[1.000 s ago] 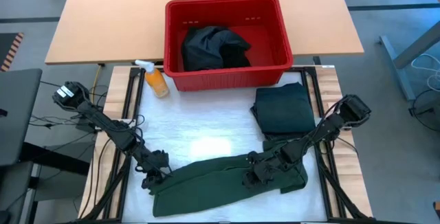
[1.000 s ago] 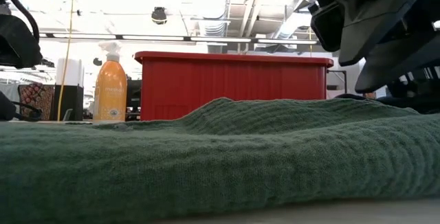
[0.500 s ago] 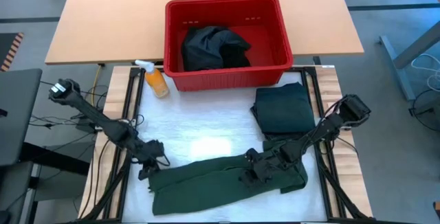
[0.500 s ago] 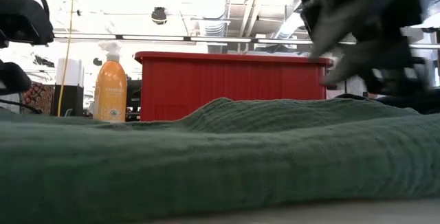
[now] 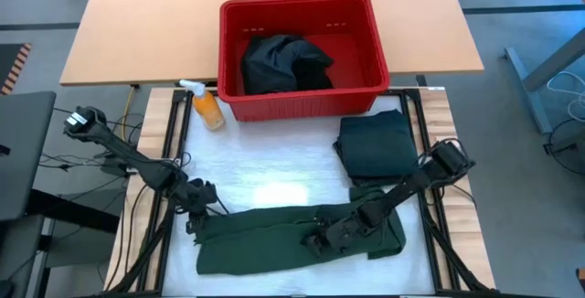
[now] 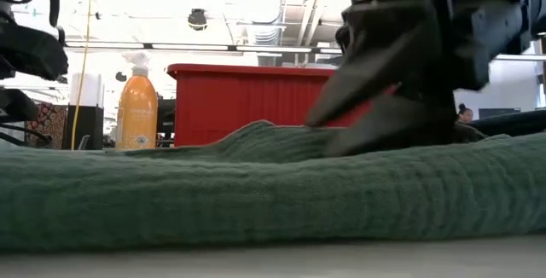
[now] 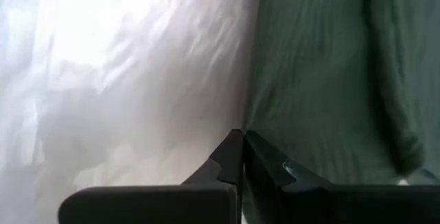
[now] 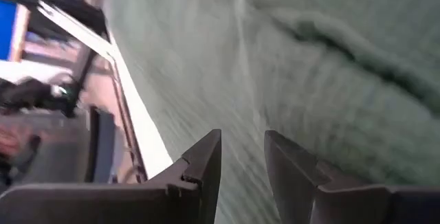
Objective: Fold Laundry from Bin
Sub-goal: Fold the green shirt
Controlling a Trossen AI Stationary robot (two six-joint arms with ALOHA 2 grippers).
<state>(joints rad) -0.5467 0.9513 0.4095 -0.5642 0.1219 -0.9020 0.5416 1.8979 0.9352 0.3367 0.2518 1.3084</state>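
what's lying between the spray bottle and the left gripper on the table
Nothing. In the high view the stretch from the spray bottle down to the left gripper is bare white table cover; the green cloth only begins at the gripper.

text: none legible | spray bottle (image 6: 136, 101) label: print too small to read | bin (image 6: 286, 99): no markings readable

Since a second ago your left gripper (image 5: 195, 227) has pulled back along the green garment (image 5: 274, 243) toward its left end, jaws now pressed together. Your right gripper (image 5: 315, 241) has slid further left across that garment, its middle still raised.
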